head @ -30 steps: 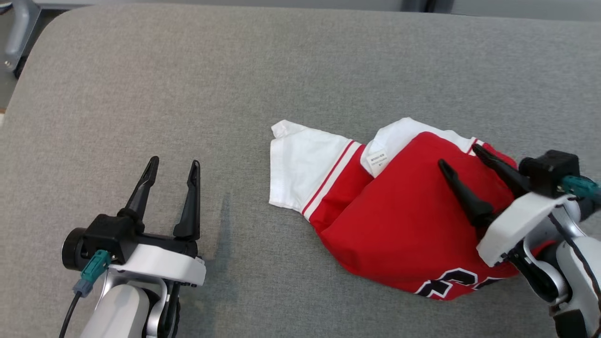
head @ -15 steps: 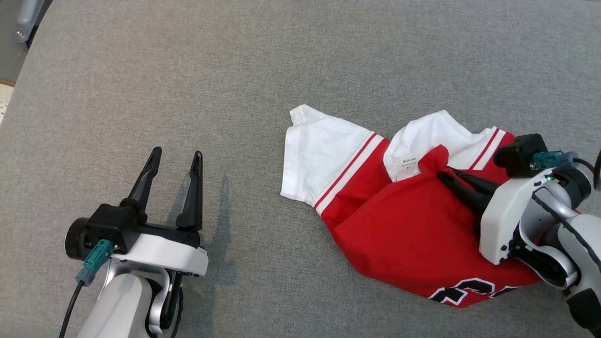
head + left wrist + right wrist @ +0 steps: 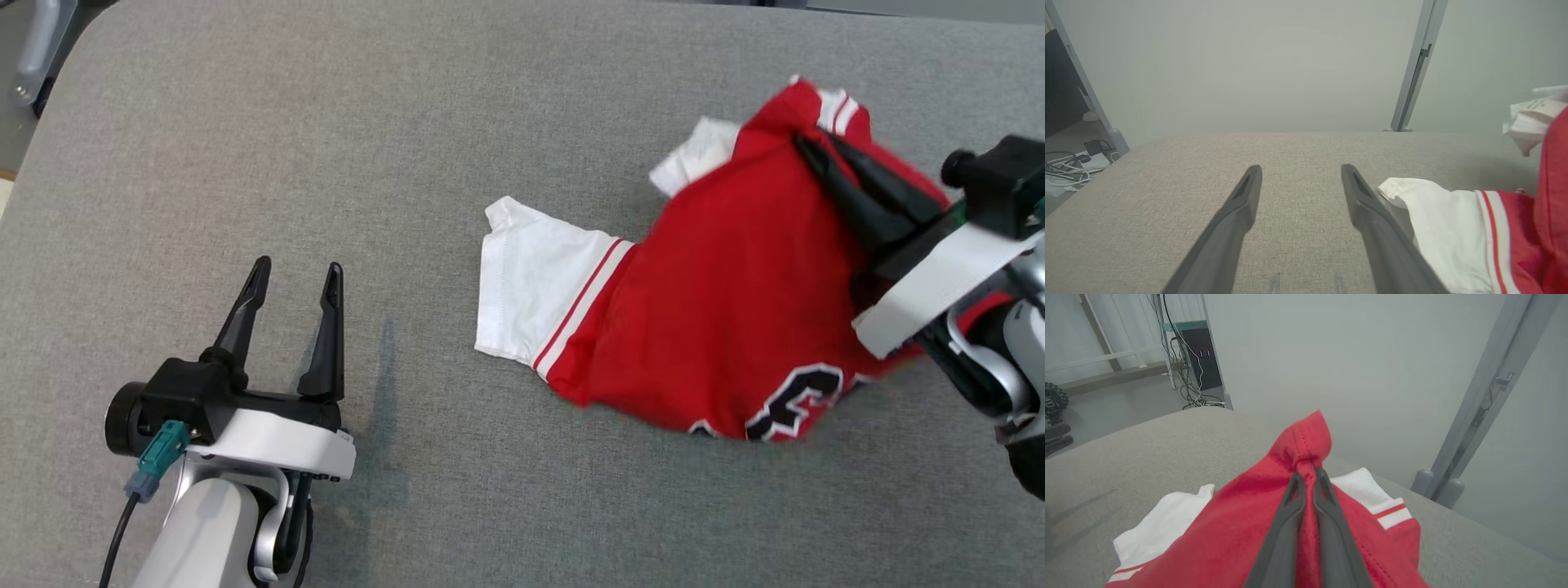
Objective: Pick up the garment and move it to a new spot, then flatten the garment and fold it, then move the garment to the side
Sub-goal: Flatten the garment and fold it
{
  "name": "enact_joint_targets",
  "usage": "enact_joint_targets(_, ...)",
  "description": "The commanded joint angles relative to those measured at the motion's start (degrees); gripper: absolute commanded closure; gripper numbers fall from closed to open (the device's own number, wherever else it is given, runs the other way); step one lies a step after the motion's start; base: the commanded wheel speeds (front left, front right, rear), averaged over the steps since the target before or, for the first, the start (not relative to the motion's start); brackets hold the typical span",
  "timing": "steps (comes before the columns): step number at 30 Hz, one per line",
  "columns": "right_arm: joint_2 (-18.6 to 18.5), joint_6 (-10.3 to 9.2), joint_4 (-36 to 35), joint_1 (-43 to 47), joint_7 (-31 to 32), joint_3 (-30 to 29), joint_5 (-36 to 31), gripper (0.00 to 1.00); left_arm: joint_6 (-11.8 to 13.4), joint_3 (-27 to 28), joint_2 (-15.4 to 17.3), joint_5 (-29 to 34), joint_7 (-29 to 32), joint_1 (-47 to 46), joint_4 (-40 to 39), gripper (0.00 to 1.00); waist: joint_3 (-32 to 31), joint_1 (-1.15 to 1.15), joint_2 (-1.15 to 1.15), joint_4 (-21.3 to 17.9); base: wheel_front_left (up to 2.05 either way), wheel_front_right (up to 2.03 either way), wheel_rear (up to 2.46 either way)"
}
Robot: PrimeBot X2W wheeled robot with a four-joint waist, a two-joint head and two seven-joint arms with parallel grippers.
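The garment (image 3: 718, 294) is a red jersey with white sleeves, red stripes and black numerals, crumpled on the right half of the grey table (image 3: 326, 122). My right gripper (image 3: 808, 147) is shut on a pinch of its red cloth and holds that part lifted, while the white sleeve (image 3: 531, 290) lies on the table. In the right wrist view the shut right gripper (image 3: 1306, 475) has a red fold (image 3: 1306, 437) bunched above its tips. At the lower left my left gripper (image 3: 294, 273) stands open and empty, well apart from the garment. Its open fingers (image 3: 1241, 204) frame bare table in the left wrist view, beside the sleeve (image 3: 1437, 220).
The grey padded table's rounded far-left corner (image 3: 90, 33) shows, with floor and a metal leg (image 3: 33, 49) beyond. A grey upright post (image 3: 1414, 65) stands behind the table's far edge. Cables and a dark cabinet (image 3: 1202, 355) are on the floor to the side.
My right gripper closed on the red cloth and lifted it up and away, pulling the garment's body across the table. The left gripper stayed open and still. The head camera shifted slightly.
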Motion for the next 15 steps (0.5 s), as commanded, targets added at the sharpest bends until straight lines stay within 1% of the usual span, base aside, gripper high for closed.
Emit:
enact_joint_targets(1,0.42,0.03,-0.25,-1.72,-2.72,-1.07,-1.1,1.0,-0.08,0.62,0.29,0.44,-0.26,0.16,-0.04,0.0,-0.81,0.0,0.0,-0.69,0.0,0.0,0.0)
enact_joint_targets(4,1.31,0.03,-0.69,-2.52,-6.11,-2.99,-2.67,1.0,0.02,0.95,0.39,0.82,-0.21,0.92,-0.21,0.0,-1.74,0.0,0.0,-1.66,0.0,0.0,0.0)
enact_joint_targets(7,2.05,0.03,-2.02,-0.45,-8.79,-4.87,-3.96,1.0,0.24,1.18,0.57,1.01,-0.21,1.7,-0.42,0.0,-2.76,0.0,0.0,-2.74,0.0,0.0,0.0)
enact_joint_targets(12,3.55,0.03,-5.38,9.12,-12.29,-8.8,-4.93,1.0,0.55,1.58,0.73,0.91,-0.21,2.89,-0.76,0.0,-4.3,0.0,0.0,-4.54,0.0,0.0,0.0)
enact_joint_targets(13,3.55,0.03,-5.38,9.12,-12.29,-8.8,-4.93,1.0,0.55,1.58,0.73,0.91,-0.21,2.89,-0.76,0.0,-4.3,0.0,0.0,-4.54,0.0,0.0,0.0)
enact_joint_targets(15,4.6,0.03,-6.15,14.65,-13.22,-11.08,-4.6,1.0,0.58,1.72,0.82,0.72,-0.21,3.29,-1.05,0.0,-4.6,0.0,0.0,-5.17,0.0,0.0,0.0)
